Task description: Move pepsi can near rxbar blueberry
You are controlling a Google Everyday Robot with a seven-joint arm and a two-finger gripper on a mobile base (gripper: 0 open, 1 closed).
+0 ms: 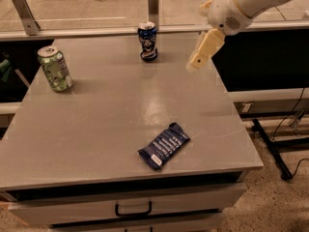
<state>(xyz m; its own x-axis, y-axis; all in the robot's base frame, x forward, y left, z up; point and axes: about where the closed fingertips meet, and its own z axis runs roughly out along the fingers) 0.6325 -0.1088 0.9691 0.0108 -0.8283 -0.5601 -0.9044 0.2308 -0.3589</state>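
Gripper [197,63] hangs in the upper right of the frame, over the far right part of the grey table [96,139]; whether it is spread or pressed together, I cannot tell. At upper left the green-and-white can [55,69] stands upright. At top centre the pepsi can [147,41] stands upright, left of the gripper and apart from it. At lower centre the rxbar blueberry [164,145] lies flat and slanted, well apart from the pepsi can.
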